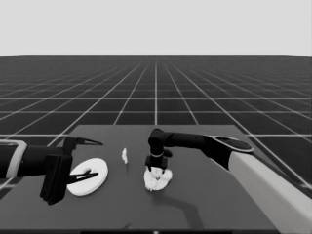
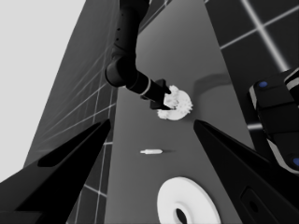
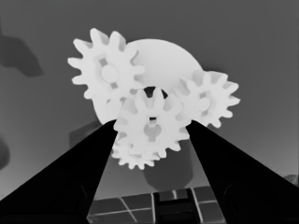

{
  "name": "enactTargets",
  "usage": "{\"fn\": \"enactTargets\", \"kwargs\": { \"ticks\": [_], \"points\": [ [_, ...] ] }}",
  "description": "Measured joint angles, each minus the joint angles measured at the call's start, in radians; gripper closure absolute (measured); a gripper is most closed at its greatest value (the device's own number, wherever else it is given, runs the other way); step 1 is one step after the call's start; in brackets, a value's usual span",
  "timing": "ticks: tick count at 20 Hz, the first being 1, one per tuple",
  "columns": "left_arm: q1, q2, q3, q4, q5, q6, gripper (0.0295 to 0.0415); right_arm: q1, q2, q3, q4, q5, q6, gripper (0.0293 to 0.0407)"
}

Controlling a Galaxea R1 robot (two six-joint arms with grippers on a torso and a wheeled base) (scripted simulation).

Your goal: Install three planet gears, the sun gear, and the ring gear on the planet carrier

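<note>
thin white piece [image 1: 125, 155] lies on the dark table [image 1: 204, 204]; machinery [image 2: 275, 116] past its edge

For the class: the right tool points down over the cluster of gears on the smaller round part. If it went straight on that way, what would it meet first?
Most likely the gear between the right tool's fingers, over the smaller round part; whether it is already touched is unclear.
</note>
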Motion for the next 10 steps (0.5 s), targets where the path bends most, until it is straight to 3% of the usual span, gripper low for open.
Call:
{"fn": "enactTargets", "kwargs": {
  "ticks": [10],
  "points": [
    [0.0,0.0,0.0,0.0,0.0,0.0,0.0326,0.0,0.0,0.0,0.0,0.0,0.105,0.0391]
  ]
}}
